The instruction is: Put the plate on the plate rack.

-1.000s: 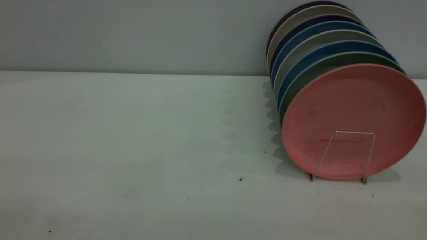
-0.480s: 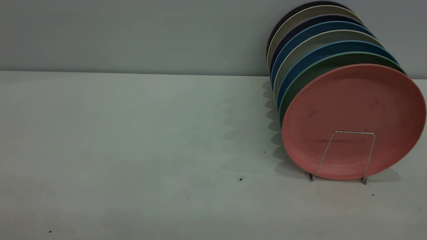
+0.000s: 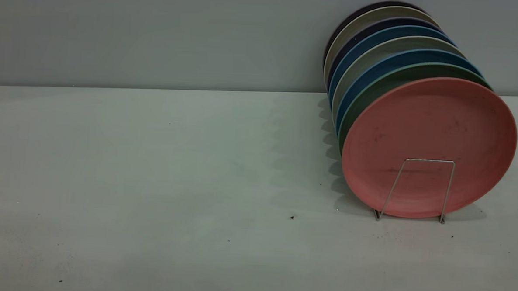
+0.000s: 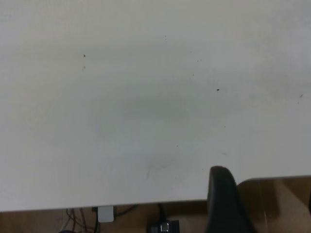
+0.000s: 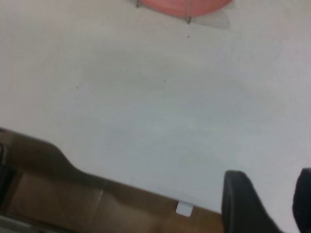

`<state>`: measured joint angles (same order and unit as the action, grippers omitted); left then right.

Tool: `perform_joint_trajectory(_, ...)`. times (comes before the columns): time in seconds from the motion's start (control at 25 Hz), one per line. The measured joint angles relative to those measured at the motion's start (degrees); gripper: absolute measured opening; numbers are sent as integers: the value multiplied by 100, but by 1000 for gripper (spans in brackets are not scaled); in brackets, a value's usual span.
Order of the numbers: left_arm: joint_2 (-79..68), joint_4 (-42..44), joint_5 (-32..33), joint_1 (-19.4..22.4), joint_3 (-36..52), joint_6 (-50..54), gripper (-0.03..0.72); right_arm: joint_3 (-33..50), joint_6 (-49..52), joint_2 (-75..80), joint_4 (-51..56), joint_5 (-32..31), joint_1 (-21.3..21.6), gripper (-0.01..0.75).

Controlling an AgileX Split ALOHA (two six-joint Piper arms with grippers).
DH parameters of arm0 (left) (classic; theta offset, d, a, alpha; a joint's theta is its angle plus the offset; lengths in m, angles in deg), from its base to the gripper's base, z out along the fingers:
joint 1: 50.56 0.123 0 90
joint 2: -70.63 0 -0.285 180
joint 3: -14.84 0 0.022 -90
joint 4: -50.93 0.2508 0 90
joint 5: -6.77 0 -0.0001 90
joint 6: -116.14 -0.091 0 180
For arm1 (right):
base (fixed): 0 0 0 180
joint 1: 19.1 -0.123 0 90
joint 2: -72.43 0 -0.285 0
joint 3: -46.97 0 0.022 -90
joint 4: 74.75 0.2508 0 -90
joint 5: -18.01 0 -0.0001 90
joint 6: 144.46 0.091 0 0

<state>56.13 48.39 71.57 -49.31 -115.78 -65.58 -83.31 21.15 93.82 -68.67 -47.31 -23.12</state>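
Right jaws apart; plate (image 3: 429,144) unmoved on plate rack (image 3: 419,189).

Plate (image 3: 429,140) upright in plate rack (image 3: 419,189), frontmost of plate row.

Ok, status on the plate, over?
Right hand open, empty, parked at table edge; left hand parked too. Plate standing in plate rack, frontmost. Nothing blocking.
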Motion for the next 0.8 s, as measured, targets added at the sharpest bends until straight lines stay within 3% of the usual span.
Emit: perform_joint_trajectory(0.8, 0, 25, 0, -108, 0, 0, 445, 0, 141, -53, -86, 19, -5, 276)
